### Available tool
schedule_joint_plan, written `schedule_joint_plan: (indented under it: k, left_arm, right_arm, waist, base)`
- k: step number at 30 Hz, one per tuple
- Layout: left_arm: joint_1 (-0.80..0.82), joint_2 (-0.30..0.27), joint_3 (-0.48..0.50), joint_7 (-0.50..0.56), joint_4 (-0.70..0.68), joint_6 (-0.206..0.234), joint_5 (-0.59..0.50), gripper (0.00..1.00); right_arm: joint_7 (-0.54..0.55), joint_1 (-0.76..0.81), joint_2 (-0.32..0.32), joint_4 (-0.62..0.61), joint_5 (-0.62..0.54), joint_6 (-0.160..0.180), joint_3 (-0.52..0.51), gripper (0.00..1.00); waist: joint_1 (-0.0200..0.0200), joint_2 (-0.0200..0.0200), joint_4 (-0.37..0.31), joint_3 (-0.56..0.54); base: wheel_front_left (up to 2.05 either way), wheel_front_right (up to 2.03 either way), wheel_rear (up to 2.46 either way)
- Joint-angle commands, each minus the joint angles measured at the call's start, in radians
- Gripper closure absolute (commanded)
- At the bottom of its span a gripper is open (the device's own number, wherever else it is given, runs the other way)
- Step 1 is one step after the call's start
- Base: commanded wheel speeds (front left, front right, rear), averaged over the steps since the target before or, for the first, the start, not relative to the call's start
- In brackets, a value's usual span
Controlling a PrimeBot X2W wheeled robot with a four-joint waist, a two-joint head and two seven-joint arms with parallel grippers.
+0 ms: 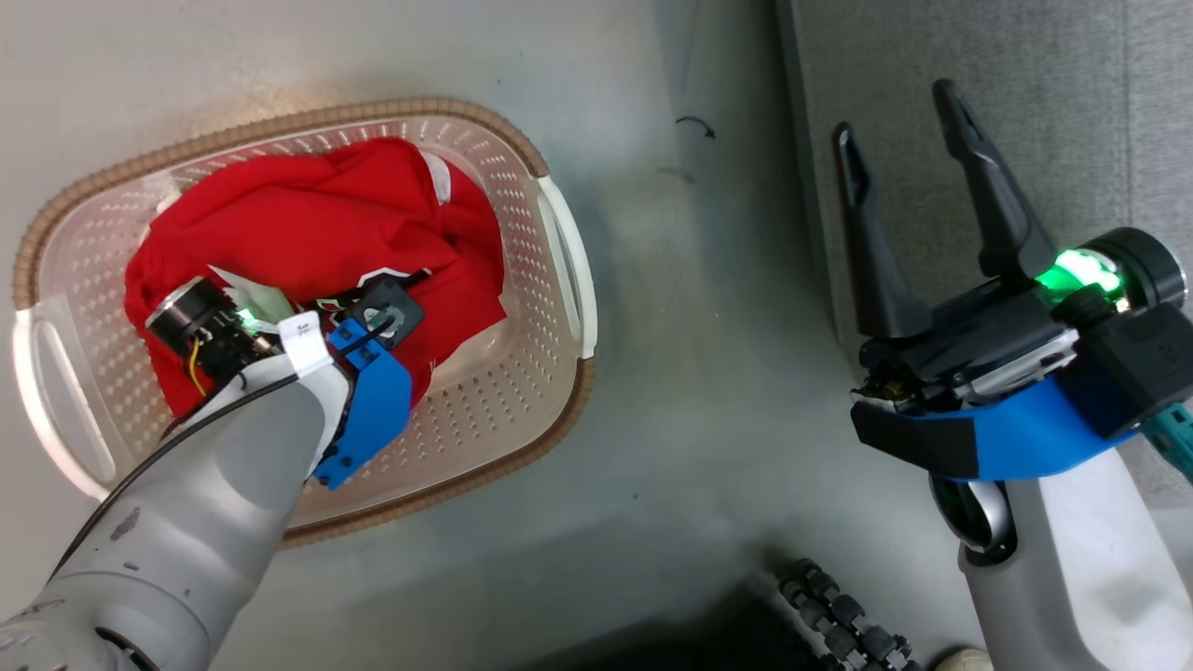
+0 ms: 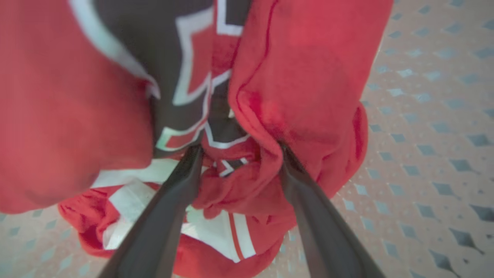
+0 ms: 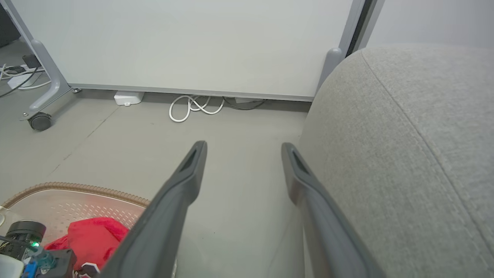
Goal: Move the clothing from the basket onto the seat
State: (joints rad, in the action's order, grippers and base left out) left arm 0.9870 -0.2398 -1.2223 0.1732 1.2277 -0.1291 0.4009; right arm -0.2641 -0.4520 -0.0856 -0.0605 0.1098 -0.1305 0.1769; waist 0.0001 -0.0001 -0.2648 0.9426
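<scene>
- Red cloth fills the middle of the basket [image 1: 527,363]. The clothing [image 1: 317,214] lies inside it in a crumpled heap, with bits of white showing.
- The basket is cream-white with lots of little holes and a brown rim. It sits on the grey floor [image 1: 708,391], on the left side of the head view.
- The left gripper [image 2: 240,154] reaches down into the basket. In the left wrist view its two dark fingers [image 2: 170,208] are spread apart. Their tips are pushed into the clothing [image 2: 308,77].
- A bunched fold of red cloth sits between the two fingers. The fingers stand apart, not shut together.
- Close to the tips the cloth has a dark patch [image 2: 154,46] with white edges. White stripes show lower down.
- The holey bottom of the basket [image 2: 424,135] shows beside the heap.
- The right gripper [image 1: 895,110] is up in the air, well apart from the basket. Its fingers are spread wide and hold nothing.
- The seat [image 1: 1072,84] is big, light grey and soft-looking. It is on the right, and the right gripper hovers by its edge.
- In the right wrist view the seat [image 3: 405,154] is just right of the right gripper [image 3: 243,146]. The basket [image 3: 77,188] with the clothing [image 3: 92,235] is at the lower left.
- A white cable [image 3: 193,108] lies coiled on the floor by a pale board [image 3: 193,46].
</scene>
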Motion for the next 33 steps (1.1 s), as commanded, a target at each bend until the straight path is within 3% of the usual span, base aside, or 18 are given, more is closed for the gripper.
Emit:
schedule_joint_plan:
  k: [1,8,9,10,11,20,33]
  left_arm:
    - [0.013,-0.004,-0.01,0.011,-0.012,-0.001,0.021,0.0]
    - [0.015,-0.007,-0.045,0.05,-0.04,-0.001,0.074,0.0]
    - [0.014,-0.008,-0.048,0.049,-0.041,-0.001,0.078,0.15]
    - [0.011,-0.006,-0.05,0.047,-0.047,-0.001,0.08,0.72]
    - [0.013,-0.007,-0.052,0.036,-0.053,-0.001,0.079,1.0]
    - [0.009,0.01,-0.059,-0.09,-0.071,-0.001,0.104,1.0]
    - [-0.087,0.075,-0.057,-0.353,-0.063,-0.001,0.216,1.0]
  right_arm:
    - [-0.001,-0.012,0.001,-0.007,0.007,-0.001,-0.008,0.0]
    - [-0.001,-0.019,0.004,-0.017,0.002,0.0,-0.009,0.0]
    - [-0.001,-0.018,0.004,-0.019,0.002,0.0,-0.012,0.0]
    - [-0.001,-0.017,0.003,-0.018,0.002,0.0,-0.014,0.0]
    - [-0.001,-0.017,0.002,-0.017,0.001,0.0,-0.016,0.0]
    - [-0.001,-0.012,-0.009,-0.004,0.001,0.0,-0.031,0.0]
    - [-0.001,0.058,-0.02,0.059,0.012,-0.001,-0.04,0.0]
  waist:
    - [-0.0001,0.0001,0.004,0.016]
    - [-0.0001,0.0001,0.009,0.032]
    - [-0.0001,0.0001,0.011,0.032]
    - [-0.0001,0.0001,0.012,0.032]
    - [-0.0001,0.0001,0.014,0.031]
    - [-0.0001,0.0001,0.045,-0.036]
    - [-0.0001,0.0001,0.109,-0.282]
  base:
    - [0.0,0.0,0.0]
    - [0.0,0.0,0.0]
    - [0.0,0.0,0.0]
    - [0.0,0.0,0.0]
    - [0.0,0.0,0.0]
    - [0.0,0.0,0.0]
    - [0.0,0.0,0.0]
